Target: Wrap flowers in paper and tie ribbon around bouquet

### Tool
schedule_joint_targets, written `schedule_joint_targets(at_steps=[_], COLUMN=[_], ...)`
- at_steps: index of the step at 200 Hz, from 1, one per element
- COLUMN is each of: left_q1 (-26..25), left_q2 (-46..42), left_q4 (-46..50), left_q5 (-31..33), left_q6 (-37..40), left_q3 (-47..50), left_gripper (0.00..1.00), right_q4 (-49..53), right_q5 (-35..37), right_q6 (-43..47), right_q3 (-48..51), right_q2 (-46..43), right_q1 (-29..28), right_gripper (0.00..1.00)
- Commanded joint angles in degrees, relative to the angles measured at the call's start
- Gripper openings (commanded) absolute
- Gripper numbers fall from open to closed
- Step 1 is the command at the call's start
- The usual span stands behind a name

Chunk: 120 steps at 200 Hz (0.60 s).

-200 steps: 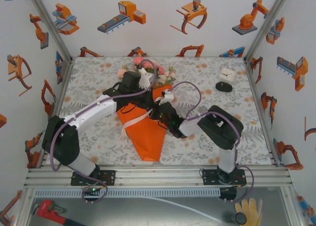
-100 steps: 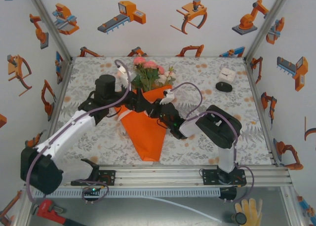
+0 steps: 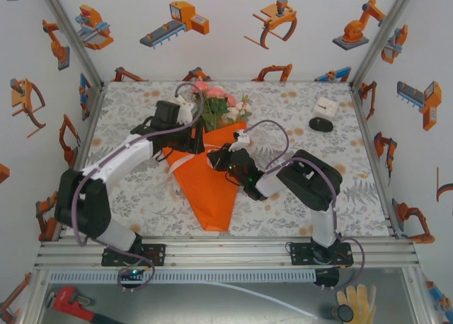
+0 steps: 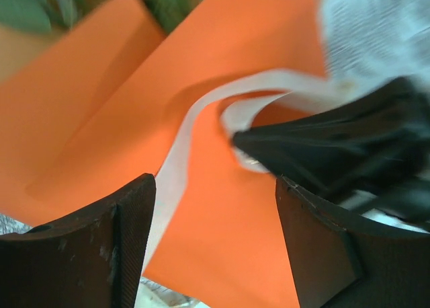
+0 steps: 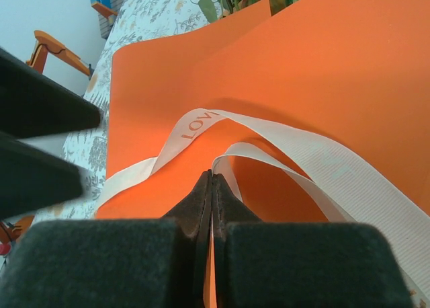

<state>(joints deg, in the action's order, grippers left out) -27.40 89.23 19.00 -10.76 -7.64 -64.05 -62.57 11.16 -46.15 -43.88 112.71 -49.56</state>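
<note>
Swinging back in from the left, the left pincer (image 4: 211, 183) now hangs released astride the ribbon (image 5: 269, 140) on the bouquet (image 3: 209, 186) lying midway across the surface (image 3: 354, 197), seemingly to take the slack strand the right pincer (image 5: 211, 180) clenches.

The ribbon (image 4: 176, 161) and right pincer (image 5: 211, 179) obstruct left pincer's (image 4: 215, 182) gap.

The bouquet (image 3: 211, 170) lies mid-frame, its orange paper (image 3: 212, 193) cone tapering toward the bottom edge. Pink and cream flowers (image 3: 216, 101) spill from its wide upper end. A cream ribbon (image 5: 336, 167) loops loosely across the paper.
</note>
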Motion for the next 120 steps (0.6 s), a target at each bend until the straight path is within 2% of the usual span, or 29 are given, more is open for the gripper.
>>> schedule_joint_targets(at_steps=[1, 28, 36, 59, 98, 112, 120], left_q1=[-0.71, -1.17, -1.29, -1.29, -1.32, -1.33, -1.34], left_q2=[3.44, 9.3, 10.12, 11.08, 12.2, 11.85, 11.31], left_q4=[2.16, 3.17, 3.28, 3.54, 5.7, 5.78, 5.85], left_q5=[3.23, 1.38, 2.01, 3.7, 4.17, 3.37, 2.26], left_q6=[4.01, 4.87, 4.62, 4.08, 4.48, 4.15, 3.84], left_q3=[-2.18, -5.03, -5.51, -6.66, -8.96, -9.33, -9.59], left_gripper=[0.68, 0.66, 0.6, 0.35, 0.0, 0.0, 0.0], right_q4=[2.01, 4.27, 4.35, 5.26, 9.54, 10.44, 11.08], right_q5=[0.36, -1.28, -1.64, -1.71, -1.98, -1.3, -1.18], right_q6=[2.18, 2.65, 2.65, 2.64, 3.26, 3.1, 3.04], right_q3=[-0.19, -0.68, -0.6, 0.26, 1.87, 2.92, 3.49], right_q2=[-1.41, -1.94, -2.26, -4.84, -10.88, -12.63, -13.65], right_q1=[0.22, 0.17, 0.17, 0.08, 0.1, 0.1, 0.14], right_gripper=[0.06, 0.19, 0.23, 0.36, 0.46, 0.62, 0.65])
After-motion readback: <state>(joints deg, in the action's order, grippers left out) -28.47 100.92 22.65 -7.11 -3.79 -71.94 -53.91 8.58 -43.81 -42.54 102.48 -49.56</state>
